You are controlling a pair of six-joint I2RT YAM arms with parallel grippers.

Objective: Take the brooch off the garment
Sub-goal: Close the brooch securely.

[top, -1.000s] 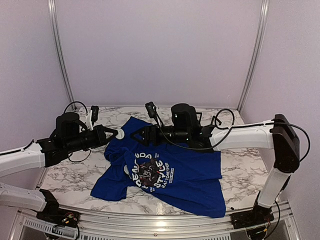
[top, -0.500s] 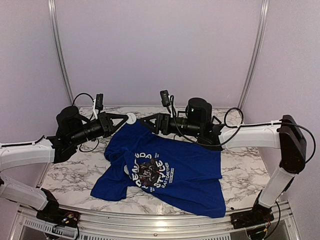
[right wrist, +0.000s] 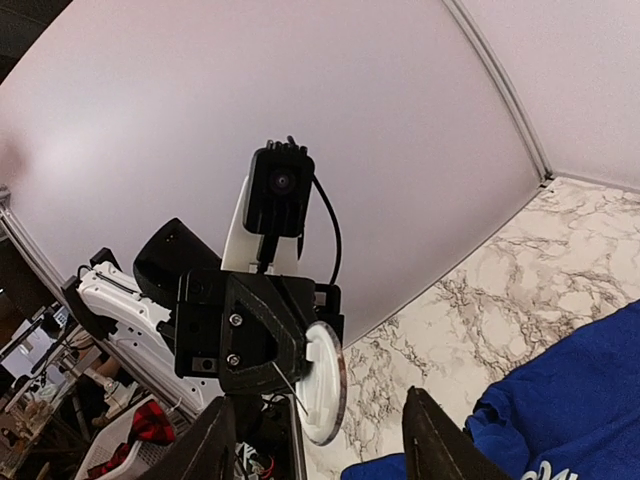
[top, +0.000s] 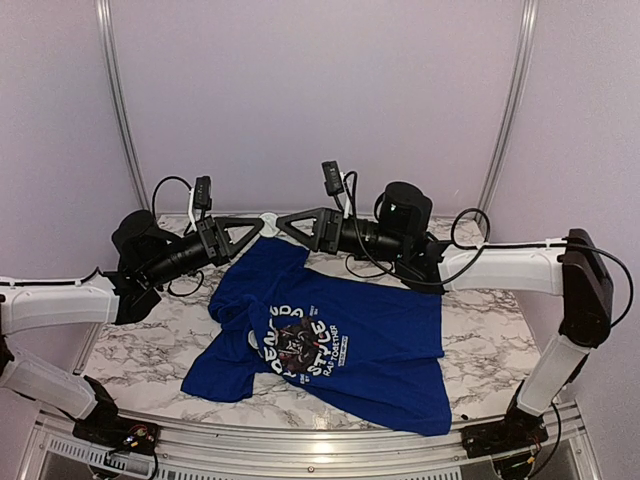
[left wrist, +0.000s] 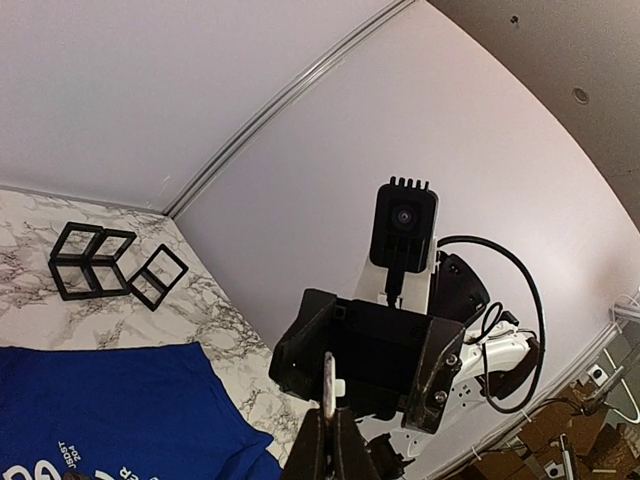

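Observation:
The royal-blue T-shirt with the panda print (top: 335, 340) lies flat on the marble table. The brooch (top: 268, 219), a white round disc, is held in the air above the shirt's collar and apart from the cloth. My left gripper (top: 260, 226) is shut on it. In the left wrist view the disc (left wrist: 328, 380) stands edge-on between the shut fingers (left wrist: 318, 440). In the right wrist view the brooch (right wrist: 325, 385) shows its white back with a loose pin. My right gripper (top: 282, 224) is open and faces the brooch tip to tip, its fingers (right wrist: 432, 435) spread on either side.
Black wire-frame cubes (left wrist: 95, 262) stand on the marble at the back right, behind the shirt. The shirt also shows in the left wrist view (left wrist: 100, 410) and the right wrist view (right wrist: 575, 395). White walls and corner posts (top: 115, 100) close in the table.
Both grippers have risen and moved toward the back. The left gripper carried the brooch up off the shirt's collar. The right gripper came up to face it.

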